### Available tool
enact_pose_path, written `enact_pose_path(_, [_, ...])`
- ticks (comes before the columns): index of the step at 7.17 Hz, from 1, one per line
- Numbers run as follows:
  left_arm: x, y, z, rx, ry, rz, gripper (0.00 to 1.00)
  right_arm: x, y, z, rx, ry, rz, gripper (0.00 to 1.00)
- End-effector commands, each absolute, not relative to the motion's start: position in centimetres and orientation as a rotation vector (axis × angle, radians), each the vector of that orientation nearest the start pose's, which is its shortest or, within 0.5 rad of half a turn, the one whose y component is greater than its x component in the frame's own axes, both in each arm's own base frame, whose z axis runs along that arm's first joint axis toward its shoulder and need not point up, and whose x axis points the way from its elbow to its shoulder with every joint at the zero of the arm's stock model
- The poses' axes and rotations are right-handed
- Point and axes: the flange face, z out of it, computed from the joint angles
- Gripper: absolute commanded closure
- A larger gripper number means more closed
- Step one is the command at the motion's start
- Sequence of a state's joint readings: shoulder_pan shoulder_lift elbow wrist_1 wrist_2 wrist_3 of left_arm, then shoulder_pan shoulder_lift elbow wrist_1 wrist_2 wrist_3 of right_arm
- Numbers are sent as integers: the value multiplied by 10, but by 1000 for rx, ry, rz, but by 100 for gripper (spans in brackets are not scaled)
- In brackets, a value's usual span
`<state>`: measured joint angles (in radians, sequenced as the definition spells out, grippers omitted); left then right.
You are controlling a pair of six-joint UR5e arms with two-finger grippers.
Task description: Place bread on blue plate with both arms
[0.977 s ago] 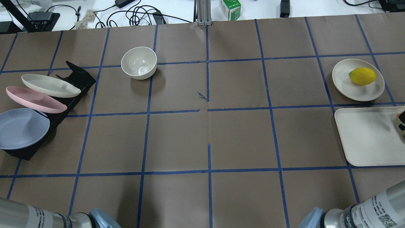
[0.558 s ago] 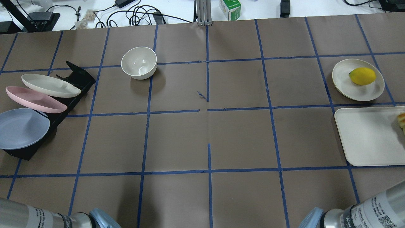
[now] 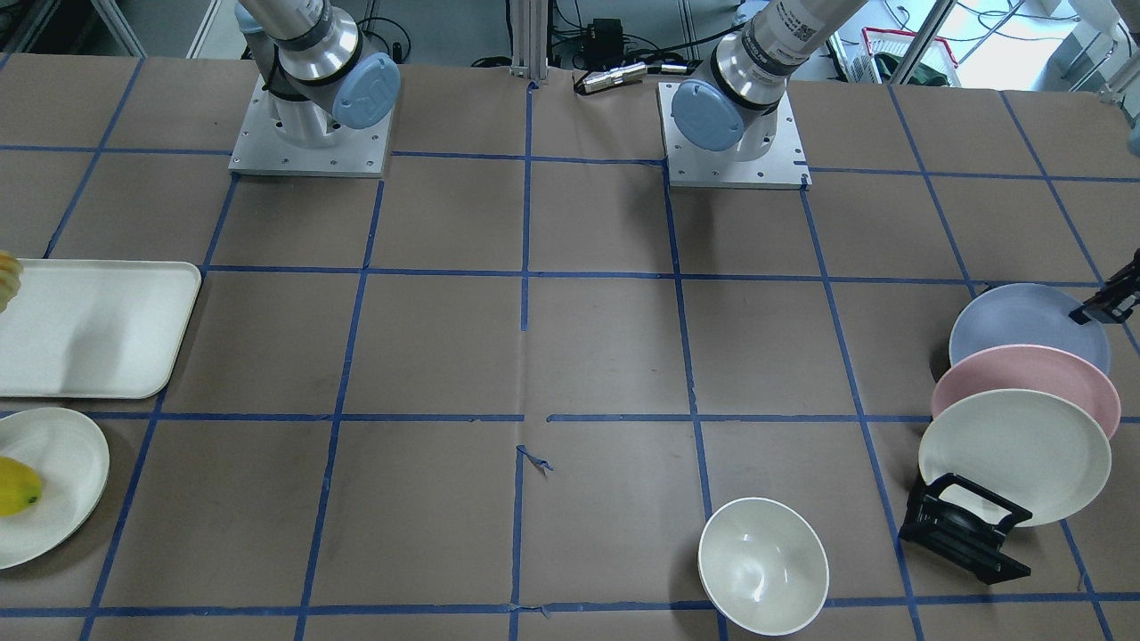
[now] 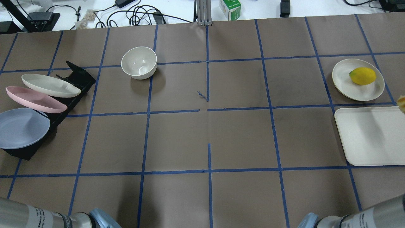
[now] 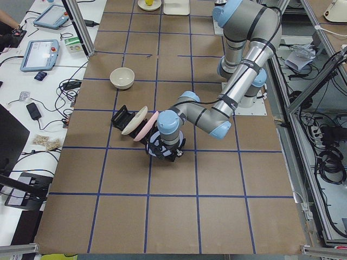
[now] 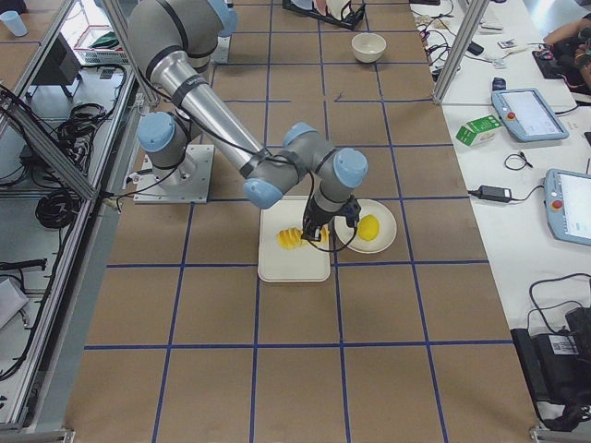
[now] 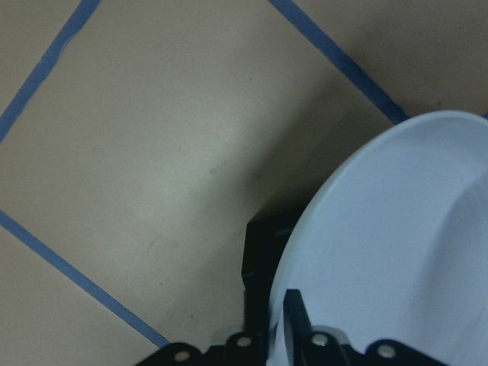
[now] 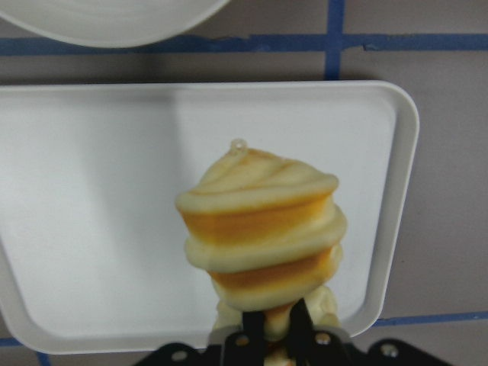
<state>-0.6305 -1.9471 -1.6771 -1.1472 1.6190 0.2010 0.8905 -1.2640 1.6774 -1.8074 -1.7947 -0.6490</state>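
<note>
The bread (image 8: 259,229), a ridged yellow-orange and cream loaf, hangs end-on in my right gripper (image 8: 278,328), which is shut on it above the white tray (image 8: 91,229). It shows at the right edge of the overhead view (image 4: 401,103) and in the right side view (image 6: 294,238). The pale blue plate (image 4: 22,128) leans in the black rack (image 4: 77,77) at the table's left. My left gripper (image 7: 278,332) is shut on its rim (image 7: 396,229), one finger inside the plate. The gripper also shows at the plate's edge in the front view (image 3: 1104,307).
A pink plate (image 4: 34,99) and a cream plate (image 4: 50,85) lean in the same rack behind the blue one. A white bowl (image 4: 139,62) stands at the far left centre. A lemon (image 4: 362,76) lies on a cream plate (image 4: 345,79) beyond the tray (image 4: 364,136).
The bread has risen with my right gripper and has slid up along the overhead view's right edge, still over the tray. The blue plate and the left arm have barely moved.
</note>
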Motion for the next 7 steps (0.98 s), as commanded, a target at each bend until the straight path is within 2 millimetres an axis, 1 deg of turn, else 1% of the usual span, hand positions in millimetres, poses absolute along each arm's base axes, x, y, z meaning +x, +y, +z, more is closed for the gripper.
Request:
enact_pose_path(1, [407,-456,275,-1131,2926,144,100,-176,-524,341,47,3202,447,100])
enact_pose_path(2, [407,-455,287,-1127,2919,157,100,-141,-528,368,93,3227,424,100])
enact_pose_path(3, [410,-450,294,-1112,2881,186,100,-101,-536,384,139,3237,439,100])
enact_pose_path(4, [404,-445,302,-1106,2879,233,100,-59,-545,401,171,3222,418,100])
enact_pose_path(5, [400,-442,320,-1098,2869,241,100,-30,-550,410,251,3141,397,100])
enact_pose_path(6, [393,-434,348,-1079,2882,263,100,-17,-553,416,282,3094,373,100])
enact_pose_path(7, [388,-425,382,-983,2901,276,100,-7,-553,416,263,3081,370,100])
